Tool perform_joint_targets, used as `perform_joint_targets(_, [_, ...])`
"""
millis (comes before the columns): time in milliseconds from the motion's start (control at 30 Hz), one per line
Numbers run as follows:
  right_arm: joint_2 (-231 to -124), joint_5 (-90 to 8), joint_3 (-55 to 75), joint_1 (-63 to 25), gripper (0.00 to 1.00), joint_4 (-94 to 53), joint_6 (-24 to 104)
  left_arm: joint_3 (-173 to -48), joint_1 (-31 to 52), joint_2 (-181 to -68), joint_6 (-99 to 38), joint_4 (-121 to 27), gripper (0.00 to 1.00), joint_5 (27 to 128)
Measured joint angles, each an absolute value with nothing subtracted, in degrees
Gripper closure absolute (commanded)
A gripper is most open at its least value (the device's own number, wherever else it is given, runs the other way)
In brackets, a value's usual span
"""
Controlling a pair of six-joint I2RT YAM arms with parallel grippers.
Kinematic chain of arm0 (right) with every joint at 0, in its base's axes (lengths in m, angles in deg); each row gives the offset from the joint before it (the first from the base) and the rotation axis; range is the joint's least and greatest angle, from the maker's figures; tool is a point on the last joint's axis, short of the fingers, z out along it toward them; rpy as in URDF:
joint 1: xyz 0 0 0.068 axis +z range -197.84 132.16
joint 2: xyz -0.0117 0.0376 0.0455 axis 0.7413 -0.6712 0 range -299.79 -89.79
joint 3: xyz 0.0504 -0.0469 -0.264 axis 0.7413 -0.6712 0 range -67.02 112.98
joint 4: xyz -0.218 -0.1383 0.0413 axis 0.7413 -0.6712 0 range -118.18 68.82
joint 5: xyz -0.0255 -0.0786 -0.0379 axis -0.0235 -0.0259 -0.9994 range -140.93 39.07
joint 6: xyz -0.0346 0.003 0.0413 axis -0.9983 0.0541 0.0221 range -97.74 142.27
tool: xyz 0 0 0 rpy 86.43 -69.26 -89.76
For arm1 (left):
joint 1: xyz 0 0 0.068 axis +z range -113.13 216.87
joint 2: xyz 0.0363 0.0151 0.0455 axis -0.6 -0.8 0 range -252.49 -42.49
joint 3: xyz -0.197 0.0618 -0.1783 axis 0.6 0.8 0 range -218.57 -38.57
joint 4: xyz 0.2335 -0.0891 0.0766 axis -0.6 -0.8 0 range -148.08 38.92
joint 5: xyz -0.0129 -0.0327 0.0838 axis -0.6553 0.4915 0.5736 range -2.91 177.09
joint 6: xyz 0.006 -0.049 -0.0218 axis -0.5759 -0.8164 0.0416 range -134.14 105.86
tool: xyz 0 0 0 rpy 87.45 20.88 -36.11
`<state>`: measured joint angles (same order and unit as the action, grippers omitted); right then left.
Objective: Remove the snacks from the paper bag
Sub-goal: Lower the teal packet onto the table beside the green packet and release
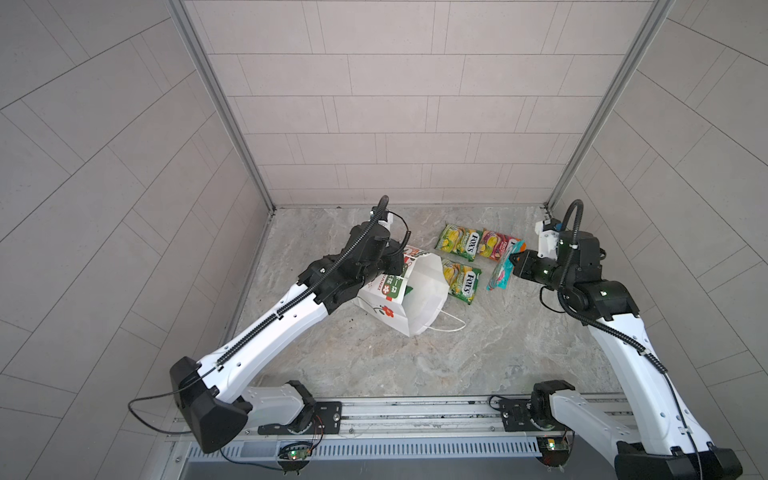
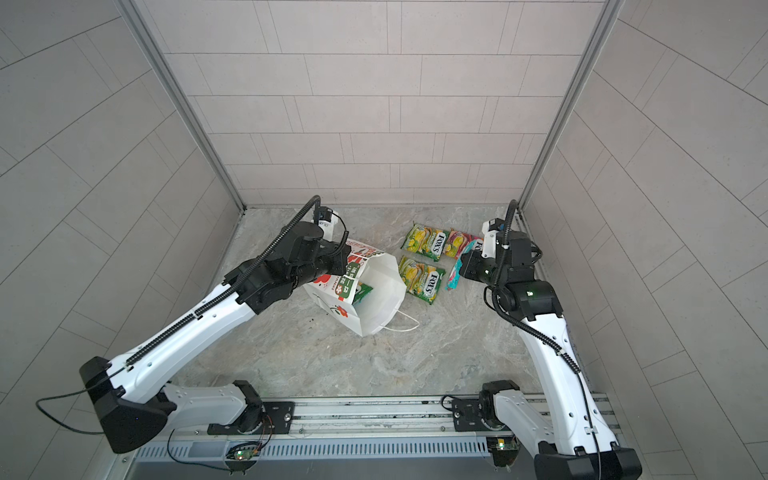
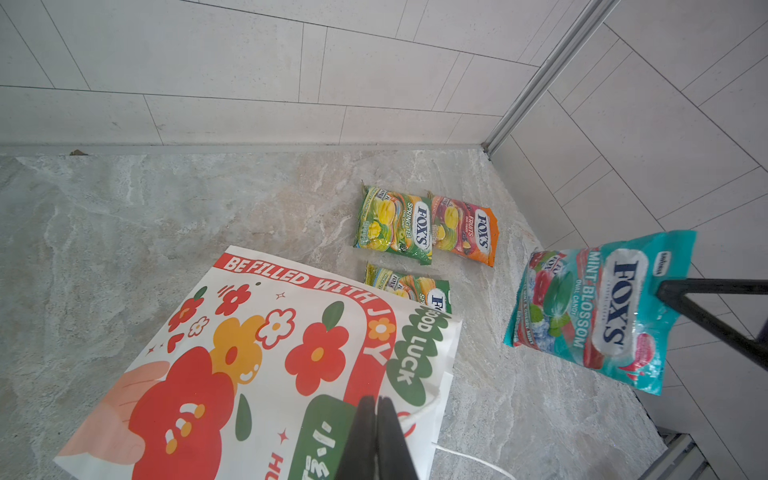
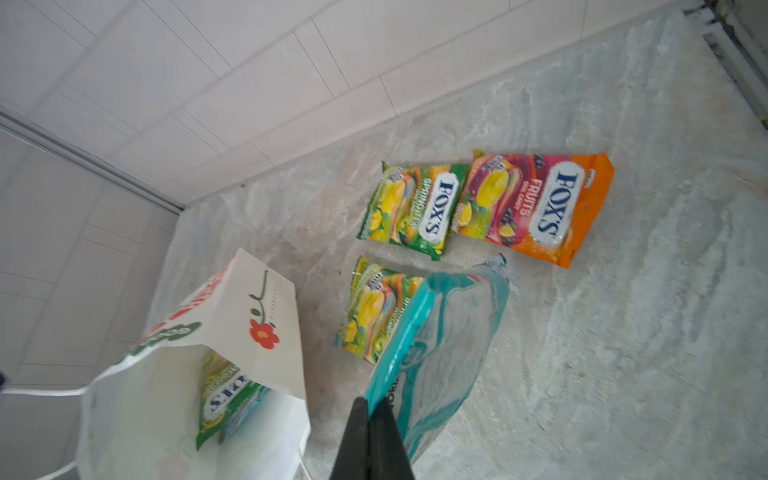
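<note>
Right wrist view gives the clearest look at the teal packet (image 4: 440, 345): it hangs with its top edge pinched between the tightly closed jaws of the right gripper (image 4: 368, 409). Its plain back faces that camera, while the left wrist view shows its printed front. Whether its lower end touches the table (image 1: 374, 357) I cannot tell. Just past it three snacks lie flat on the marble: a far green packet (image 1: 460, 242) with the orange-pink packet (image 1: 496, 245) touching its right side, and a near green packet (image 1: 461, 280) in front of the first, close to the bag's mouth. The paper bag (image 1: 424, 291) leans tilted with its open mouth turned toward those packets, and inside it sits an inner green packet (image 4: 226, 395) with a bit of teal wrapper showing beneath. The left gripper (image 3: 376, 405) has its jaws pressed together on the bag's rim at the green-and-red printed panel, right by a cord handle (image 3: 419, 411). A second cord loop (image 1: 451, 326) trails on the table on the near side. A metal rail (image 1: 415, 409) runs along the near edge, and pale tiled walls (image 1: 374, 104) close in the other three sides
</note>
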<state>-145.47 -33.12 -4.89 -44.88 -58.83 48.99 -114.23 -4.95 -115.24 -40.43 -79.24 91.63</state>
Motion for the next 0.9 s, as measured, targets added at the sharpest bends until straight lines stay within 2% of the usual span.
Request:
perform_joint_targets(300, [-151.37, -36.77, -8.63, -45.03, 1.0, -58.72, 44.68, -114.23, -4.95, -114.04, -40.01, -79.17, 1.0, 91.12])
perform_joint_targets(900, [-161.45, -28.34, -12.45, -47.55, 1.0, -47.88, 43.96, -114.23, -4.95, -113.3, -40.01, -79.15, 1.0, 91.21])
